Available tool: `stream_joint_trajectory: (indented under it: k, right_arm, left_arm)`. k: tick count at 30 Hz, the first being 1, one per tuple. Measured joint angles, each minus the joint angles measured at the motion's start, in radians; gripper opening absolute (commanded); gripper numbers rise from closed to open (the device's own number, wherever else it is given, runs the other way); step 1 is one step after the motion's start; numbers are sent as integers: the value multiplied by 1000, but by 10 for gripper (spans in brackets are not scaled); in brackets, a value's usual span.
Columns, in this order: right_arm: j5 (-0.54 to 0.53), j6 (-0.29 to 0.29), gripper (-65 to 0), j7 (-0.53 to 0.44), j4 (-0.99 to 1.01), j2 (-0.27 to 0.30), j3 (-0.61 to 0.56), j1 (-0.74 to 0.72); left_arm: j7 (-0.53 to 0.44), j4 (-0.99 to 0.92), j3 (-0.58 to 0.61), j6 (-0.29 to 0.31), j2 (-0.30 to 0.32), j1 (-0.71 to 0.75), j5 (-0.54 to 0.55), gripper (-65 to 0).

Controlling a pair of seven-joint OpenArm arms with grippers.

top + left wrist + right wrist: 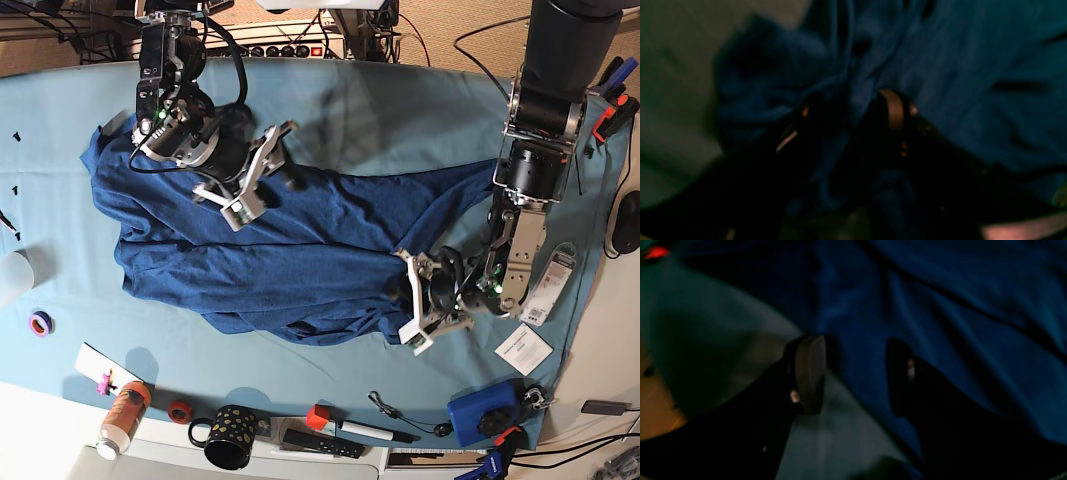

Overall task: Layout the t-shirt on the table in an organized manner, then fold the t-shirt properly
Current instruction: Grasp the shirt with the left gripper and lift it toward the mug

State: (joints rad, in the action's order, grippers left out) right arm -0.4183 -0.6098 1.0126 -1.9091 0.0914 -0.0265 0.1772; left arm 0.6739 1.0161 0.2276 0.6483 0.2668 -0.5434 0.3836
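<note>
The dark blue t-shirt (250, 260) lies crumpled and spread across the middle of the teal table (400, 110). My left gripper (412, 300) is low at the shirt's right end. In the left wrist view this gripper (850, 110) stands open, with a bunched fold of the t-shirt (957, 66) between its fingers and the table (673, 83) to the left. My right gripper (262, 172) is over the shirt's far edge. In the right wrist view it (855, 373) is open astride the t-shirt's (940, 306) edge, one finger (810, 373) over the bare table (706, 323).
Along the near edge stand a bottle (122, 415), a spotted mug (225, 435), a red tape roll (178, 410), a marker (360, 430) and a blue box (480, 415). A purple tape roll (40, 322) lies left. A paper card (525, 350) lies right.
</note>
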Motion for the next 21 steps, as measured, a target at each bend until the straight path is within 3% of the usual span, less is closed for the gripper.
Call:
stream_joint_trajectory:
  k: [5, 8, 11, 19, 21]
  right_arm:
    - [-1, 35, -369, 0, 0, 0, 0, 0]
    - [53, 87, -500, -2, 0, 0, 0, 0]
    - [70, 95, -650, -3, 0, 0, 0, 0]
    - [89, 102, -650, -4, 0, 0, 0, 0]
    - [92, 114, -650, -4, 0, 0, 0, 0]
  left_arm:
    - [-15, -18, 0, 0, 2, -2, 54, -404]
    - [-18, -18, 0, 0, 2, -2, 55, -517]
    - [-24, -18, 0, 0, 2, -4, 55, -643]
    - [-44, -19, 0, -4, 2, -51, 56, -650]
    - [-47, -19, 0, -47, 0, -89, 56, -650]
